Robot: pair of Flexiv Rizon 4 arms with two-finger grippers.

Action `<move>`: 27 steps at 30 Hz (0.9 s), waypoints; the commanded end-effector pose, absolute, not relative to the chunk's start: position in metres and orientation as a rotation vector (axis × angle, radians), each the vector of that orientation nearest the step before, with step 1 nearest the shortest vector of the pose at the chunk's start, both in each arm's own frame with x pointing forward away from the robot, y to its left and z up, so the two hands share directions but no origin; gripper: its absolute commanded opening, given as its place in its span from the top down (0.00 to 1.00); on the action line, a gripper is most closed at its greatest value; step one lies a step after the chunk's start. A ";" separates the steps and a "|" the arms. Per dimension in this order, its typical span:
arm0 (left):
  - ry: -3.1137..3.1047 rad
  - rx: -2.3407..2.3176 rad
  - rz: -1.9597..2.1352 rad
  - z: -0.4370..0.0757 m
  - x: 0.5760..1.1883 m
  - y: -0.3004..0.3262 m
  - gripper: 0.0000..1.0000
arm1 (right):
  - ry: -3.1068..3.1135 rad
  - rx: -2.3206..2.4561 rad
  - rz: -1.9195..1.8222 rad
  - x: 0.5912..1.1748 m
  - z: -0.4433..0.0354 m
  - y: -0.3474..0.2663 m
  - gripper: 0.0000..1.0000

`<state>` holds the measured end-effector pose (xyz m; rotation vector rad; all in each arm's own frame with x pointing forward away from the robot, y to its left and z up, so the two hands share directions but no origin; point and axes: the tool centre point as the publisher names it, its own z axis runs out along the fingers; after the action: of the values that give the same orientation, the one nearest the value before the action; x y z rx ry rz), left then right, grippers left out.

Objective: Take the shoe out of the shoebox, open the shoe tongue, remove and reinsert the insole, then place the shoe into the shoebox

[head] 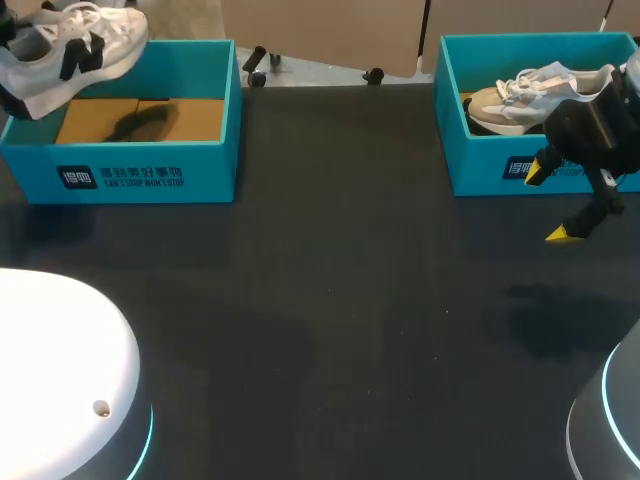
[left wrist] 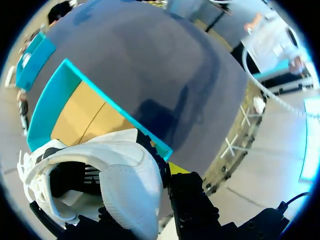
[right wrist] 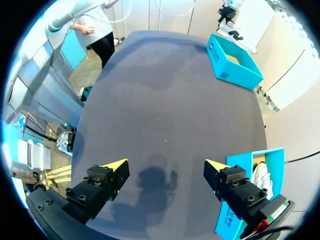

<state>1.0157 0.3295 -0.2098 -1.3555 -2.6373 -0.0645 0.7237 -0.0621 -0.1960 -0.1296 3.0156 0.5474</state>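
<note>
A white shoe (head: 70, 50) with black accents hangs in the air over the left teal shoebox (head: 230, 110), whose brown cardboard floor is bare. In the left wrist view my left gripper (left wrist: 165, 172) is shut on the heel collar of this white shoe (left wrist: 115, 175); only one yellow tip shows, and the box (left wrist: 55, 100) lies below. A second, beige-and-white shoe (head: 520, 100) lies inside the right teal shoebox (head: 480, 175). My right gripper (head: 555, 203) hovers just in front of that box, open and holding nothing. From the right wrist, its gripper (right wrist: 165, 165) stands wide over bare table beside the box (right wrist: 270, 155).
The dark table (head: 330, 300) stretches between the two boxes. White round robot bases sit at the near left (head: 60, 370) and near right (head: 610, 420) corners.
</note>
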 end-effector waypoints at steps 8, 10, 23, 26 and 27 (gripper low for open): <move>-2.190 -2.058 -0.099 -0.206 1.038 0.342 1.00 | 3.017 -0.129 0.544 0.724 -0.197 -0.061 0.00; -2.171 -2.098 -0.085 -0.205 1.043 0.343 1.00 | 3.017 -0.129 0.544 0.724 -0.197 -0.061 0.00; -2.009 -2.294 -0.076 -0.200 1.065 0.342 1.00 | 3.017 -0.129 0.544 0.724 -0.197 -0.061 0.00; -2.030 -2.262 -0.133 -0.202 1.065 0.338 1.00 | 3.017 -0.129 0.544 0.724 -0.197 -0.061 0.00; -2.053 -2.244 -0.144 -0.202 1.065 0.336 1.00 | 3.017 -0.129 0.544 0.724 -0.197 -0.061 0.00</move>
<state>1.0674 0.3445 -0.2009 -2.2718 -2.0300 -0.1134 0.7237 -0.0621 -0.1960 -0.1296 3.0156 0.5474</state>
